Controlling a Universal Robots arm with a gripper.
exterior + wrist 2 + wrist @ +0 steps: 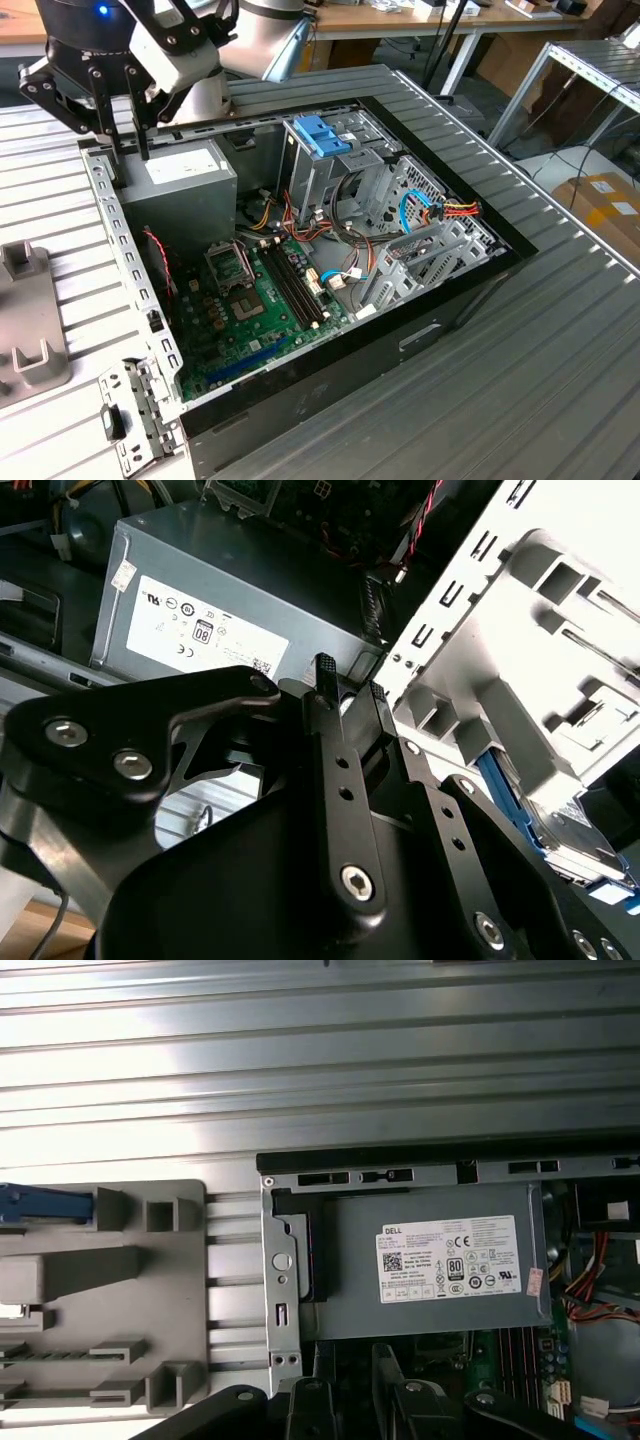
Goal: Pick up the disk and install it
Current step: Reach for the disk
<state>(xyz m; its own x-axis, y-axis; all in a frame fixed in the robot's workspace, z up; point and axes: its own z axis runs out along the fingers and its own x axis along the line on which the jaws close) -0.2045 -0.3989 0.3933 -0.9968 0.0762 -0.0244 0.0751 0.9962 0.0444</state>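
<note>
In the upper left of the exterior view, the gripper (128, 158) hangs over the back corner of the open computer case (330, 375), above the edge of the grey power supply (185, 178). Its two black fingers (143, 140) point down and stand apart with nothing between them. In the second wrist view we see the same gap at the gripper (350, 680), with the power supply (200, 610) lying past the tips. The disk (572, 832) is not in the case. It sits in a grey plastic holder (520, 680) on the ribbed metal tabletop (560, 350), just outside the case wall, and we can see its metal body and light-blue frame. In the first wrist view its blue end (45, 1205) shows at the edge of the holder (100, 1290), well apart from the fingers (310, 1405). In the middle of the exterior view, a blue bracket (320, 135) tops the upright drive cage (315, 180), and the motherboard (250, 300) lies below it.
</note>
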